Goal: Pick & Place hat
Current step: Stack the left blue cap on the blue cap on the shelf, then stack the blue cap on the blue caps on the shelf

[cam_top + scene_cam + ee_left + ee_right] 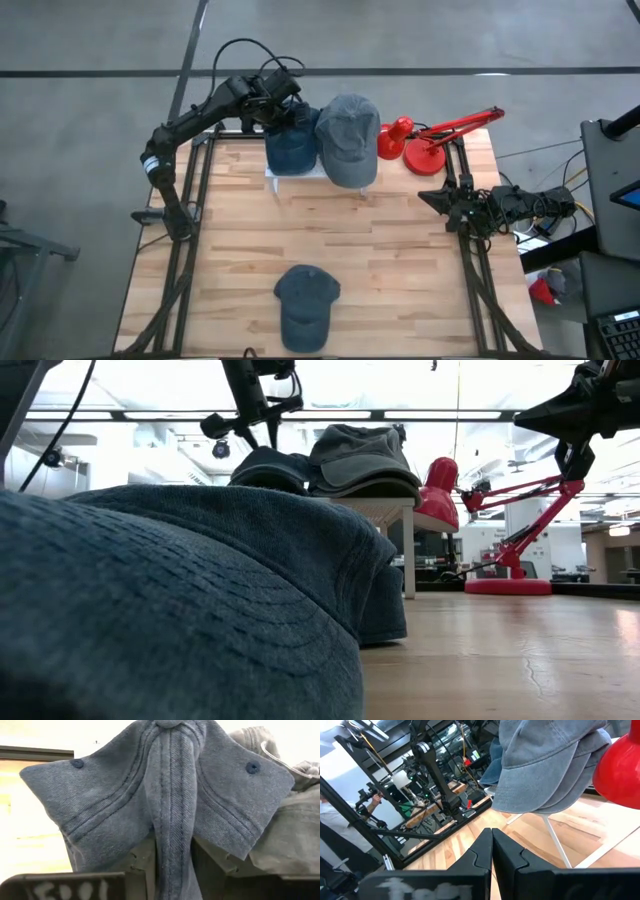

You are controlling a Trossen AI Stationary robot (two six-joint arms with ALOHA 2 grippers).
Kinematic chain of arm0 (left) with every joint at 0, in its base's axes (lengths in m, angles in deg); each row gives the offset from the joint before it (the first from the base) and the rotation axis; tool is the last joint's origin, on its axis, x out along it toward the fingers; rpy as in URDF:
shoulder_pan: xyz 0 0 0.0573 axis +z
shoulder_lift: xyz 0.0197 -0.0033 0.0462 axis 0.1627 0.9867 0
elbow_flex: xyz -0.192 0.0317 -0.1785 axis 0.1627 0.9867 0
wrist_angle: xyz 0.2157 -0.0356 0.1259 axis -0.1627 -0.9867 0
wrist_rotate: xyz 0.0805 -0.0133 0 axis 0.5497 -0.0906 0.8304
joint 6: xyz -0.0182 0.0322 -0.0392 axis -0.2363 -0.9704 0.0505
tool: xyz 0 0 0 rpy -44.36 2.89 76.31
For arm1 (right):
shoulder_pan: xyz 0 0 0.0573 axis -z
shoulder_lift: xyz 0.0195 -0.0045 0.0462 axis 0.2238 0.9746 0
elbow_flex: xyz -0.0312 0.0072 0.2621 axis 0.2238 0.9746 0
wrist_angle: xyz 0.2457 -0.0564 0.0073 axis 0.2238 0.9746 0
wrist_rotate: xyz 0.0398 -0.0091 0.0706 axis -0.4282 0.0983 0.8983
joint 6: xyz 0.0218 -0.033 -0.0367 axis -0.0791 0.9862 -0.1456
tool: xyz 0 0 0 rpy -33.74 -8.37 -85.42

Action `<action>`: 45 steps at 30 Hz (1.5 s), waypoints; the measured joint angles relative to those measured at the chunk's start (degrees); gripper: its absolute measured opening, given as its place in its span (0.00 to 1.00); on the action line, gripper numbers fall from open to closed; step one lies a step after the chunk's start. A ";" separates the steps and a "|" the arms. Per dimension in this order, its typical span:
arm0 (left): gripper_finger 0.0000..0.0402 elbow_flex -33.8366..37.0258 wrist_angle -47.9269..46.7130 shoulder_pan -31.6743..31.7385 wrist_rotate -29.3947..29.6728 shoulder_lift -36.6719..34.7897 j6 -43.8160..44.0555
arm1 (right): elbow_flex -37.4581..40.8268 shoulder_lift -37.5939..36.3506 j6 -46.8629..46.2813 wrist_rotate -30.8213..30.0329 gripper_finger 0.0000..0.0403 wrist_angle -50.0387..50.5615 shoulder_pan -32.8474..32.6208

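Observation:
A dark blue cap (292,145) sits on a small white stand (283,182) at the table's far edge, next to a grey cap (350,140) on the same stand. My left gripper (284,112) reaches in from the far left and is opening on the blue cap's crown (172,795). A second blue cap (305,308) lies flat near the table's near edge and fills the low view's foreground (180,600). My right gripper (428,196) waits at the table's right edge, shut (492,834), touching nothing. My left gripper has a raised fold of the blue cap's crown (172,835) between its two opening fingers (142,862), along a seam that runs down from the top button. It comes slanting down from the far left. The cap's lower part appears to rest on the stand (268,468).
A red desk lamp (430,140) stands at the far right corner, its head close to the grey cap. Bare wooden table (400,260) lies between the stand and the near cap. Black frame rails run along both sides of the table.

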 joint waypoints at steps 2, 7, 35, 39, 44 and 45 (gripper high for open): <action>0.30 0.00 0.00 -0.04 -0.26 0.00 -0.52 | 0.00 0.01 0.00 0.00 0.02 0.00 -0.01; 0.37 0.00 0.00 -0.09 -1.38 -0.01 -0.62 | 0.00 0.01 0.00 0.00 0.02 -0.02 0.01; 0.43 0.02 -0.60 -2.00 -1.22 -8.89 -3.29 | 0.00 0.01 -0.42 -0.02 0.02 -0.02 -0.01; 0.43 0.02 -0.95 -5.44 -1.22 -9.91 -3.17 | 0.00 0.01 -0.42 0.00 0.02 -0.02 -0.02; 0.43 0.02 -0.94 -11.65 -1.22 -10.10 -1.68 | 0.00 0.01 -0.42 -0.01 0.02 -0.02 0.00; 0.43 0.02 -0.94 -13.00 -1.09 -10.10 -1.41 | 0.00 0.01 -0.42 0.00 0.02 -0.02 0.00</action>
